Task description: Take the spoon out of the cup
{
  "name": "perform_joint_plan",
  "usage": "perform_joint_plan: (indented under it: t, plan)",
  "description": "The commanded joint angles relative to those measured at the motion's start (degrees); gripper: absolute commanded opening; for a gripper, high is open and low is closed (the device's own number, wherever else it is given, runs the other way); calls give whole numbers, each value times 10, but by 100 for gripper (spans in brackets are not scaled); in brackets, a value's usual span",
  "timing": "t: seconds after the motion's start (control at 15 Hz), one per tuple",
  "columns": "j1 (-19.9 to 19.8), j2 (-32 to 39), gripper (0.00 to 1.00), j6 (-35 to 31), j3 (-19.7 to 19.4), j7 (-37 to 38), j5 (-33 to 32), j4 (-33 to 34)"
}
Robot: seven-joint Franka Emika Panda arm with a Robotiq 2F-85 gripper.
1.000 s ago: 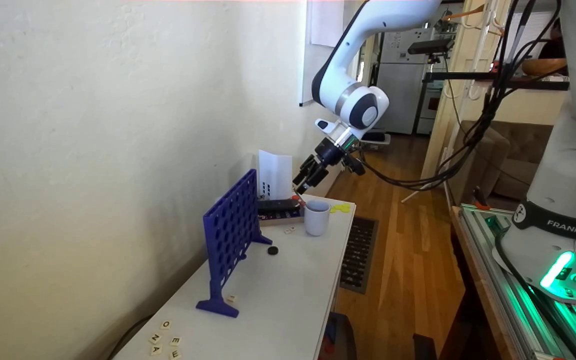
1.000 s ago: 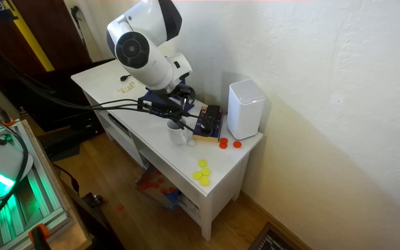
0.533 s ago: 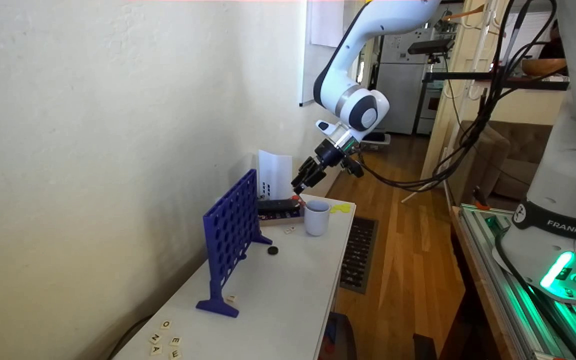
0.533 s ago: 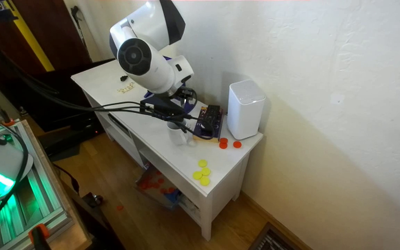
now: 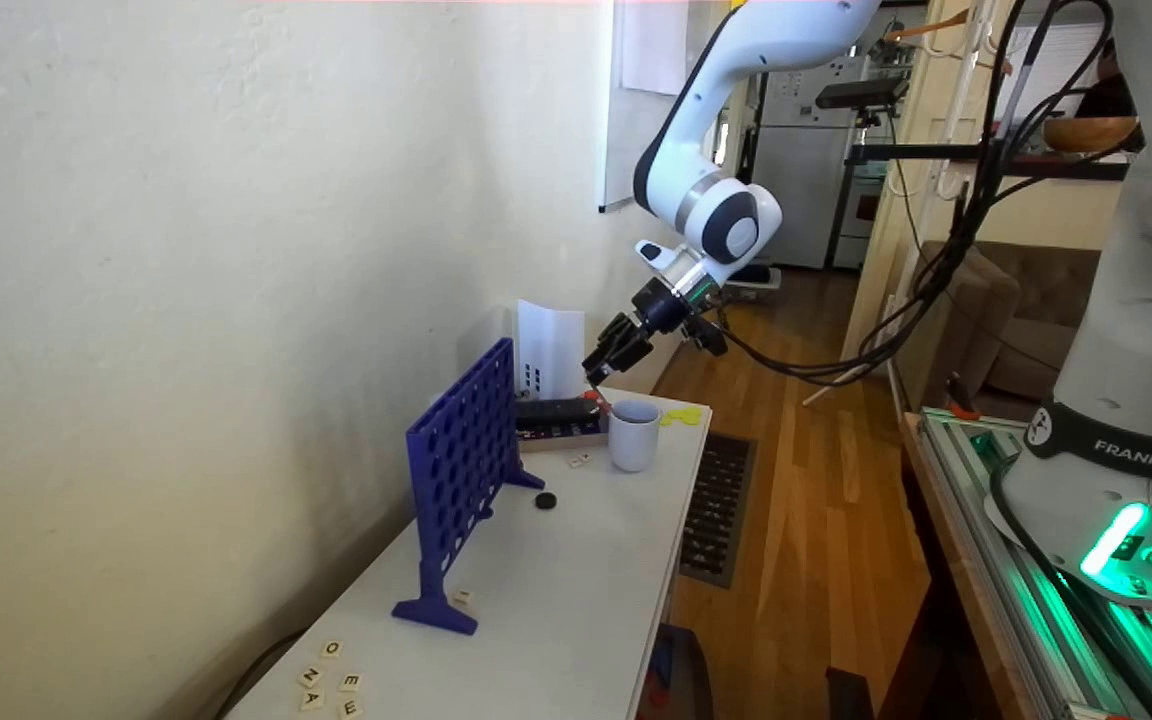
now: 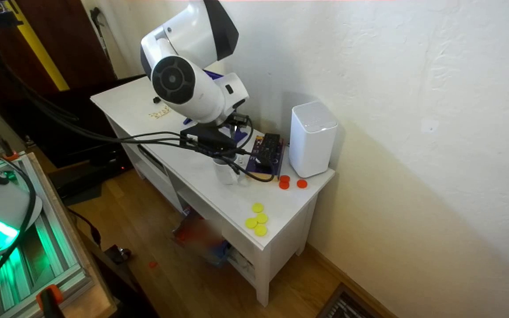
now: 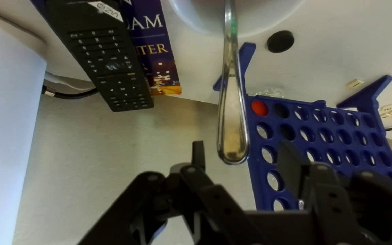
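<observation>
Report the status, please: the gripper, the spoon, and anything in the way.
Gripper open, close to the handle end. Spoon tilted in cup, not yet gripped. Blue game board behind it in wrist view, likely not in the way.

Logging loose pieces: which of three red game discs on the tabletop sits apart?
The rightmost red game disc in an exterior view, alone; the other two discs appear touching.

Home: fridge (image 5: 798,190), beige sofa (image 5: 1056,295), wooden floor (image 5: 806,500).

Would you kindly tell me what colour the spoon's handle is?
The spoon's handle is shiny silver, clearest in the wrist view.
</observation>
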State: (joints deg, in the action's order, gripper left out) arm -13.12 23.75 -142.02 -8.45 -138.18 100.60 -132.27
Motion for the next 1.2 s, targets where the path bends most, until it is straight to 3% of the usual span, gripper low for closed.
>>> perform_joint_plan:
  t: [0.0,0.47,1.13]
  plan:
    - [16,15,60,20,-19,-15,20,10]
    - [21,23,48,29,-26,-14,21,12]
    - [24,30,43,40,-29,-19,49,21]
